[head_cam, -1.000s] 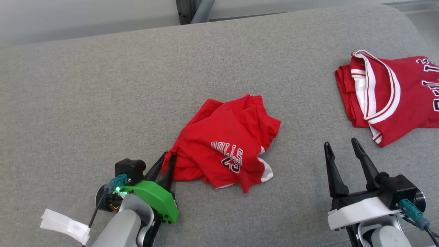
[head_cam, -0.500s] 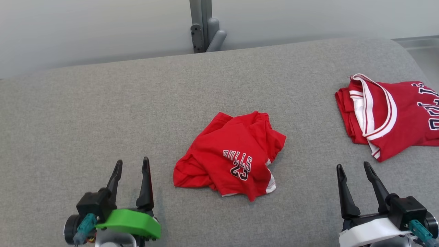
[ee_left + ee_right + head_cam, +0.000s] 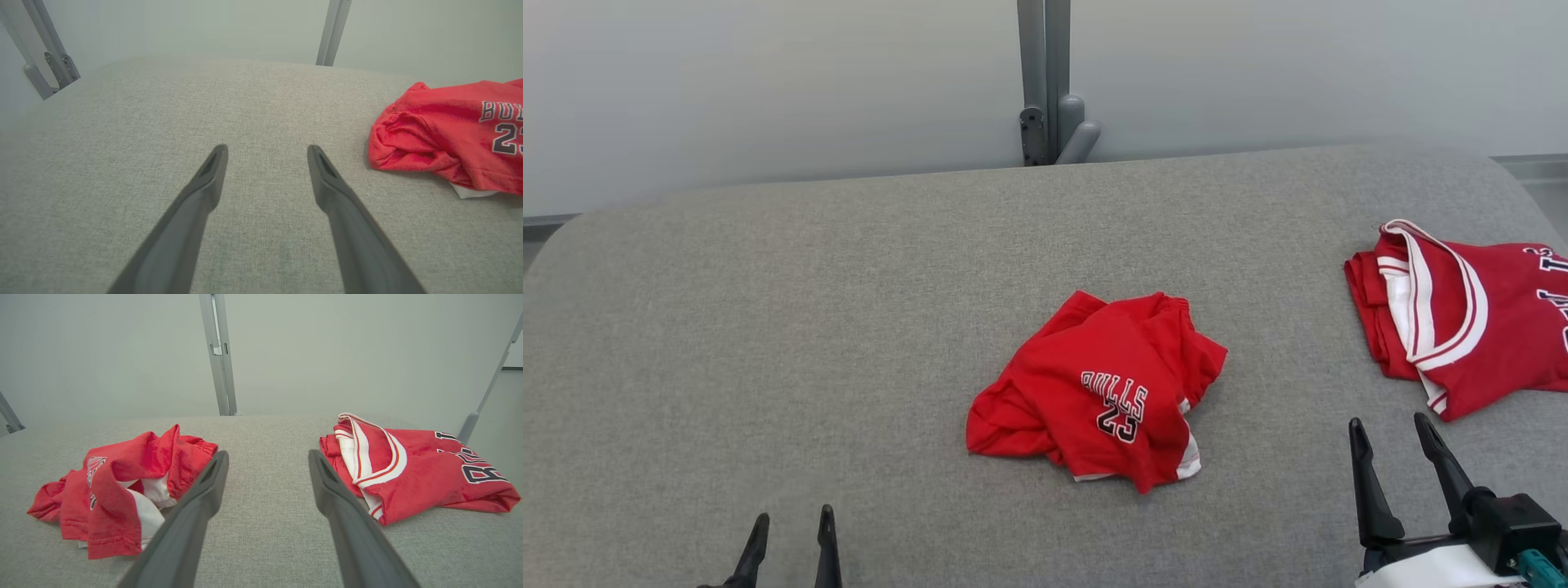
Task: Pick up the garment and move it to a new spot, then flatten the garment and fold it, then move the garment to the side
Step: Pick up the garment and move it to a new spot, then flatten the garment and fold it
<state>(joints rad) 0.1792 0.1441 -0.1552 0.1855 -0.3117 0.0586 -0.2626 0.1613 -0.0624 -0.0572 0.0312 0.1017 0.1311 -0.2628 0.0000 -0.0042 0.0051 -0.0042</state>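
Two red garments lie on the grey fabric-covered counter (image 3: 768,327), well apart from each other. The first is a pair of red basketball shorts (image 3: 1098,392), crumpled in a loose heap near the middle of the counter. "BULLS" and "23" are printed on them in dark letters edged with white; in the head view the print reads upright, at a tilt. A white side panel shows at the near edge, and the gathered waistband is bunched at the far side. Nothing touches the shorts.

The second garment is a red jersey (image 3: 1462,318) with white and red striped trim. It is folded into a flat bundle near the counter's right end, with part of its dark lettering showing.

There are two end effectors, each with two long dark fingers, and both are empty. The left end effector (image 3: 793,523) sits low at the near left with its fingers spread wide. It is clear of the shorts, which lie off to its right in the left wrist view, and there is only bare grey fabric between the fingers. The right end effector (image 3: 1390,433) is at the near right, also spread wide. It points at the strip of counter between the two garments: in the right wrist view the shorts lie to the left of its fingers and the jersey to the right.

One grey metal post (image 3: 1045,82) with a bracket stands behind the counter against a pale wall.
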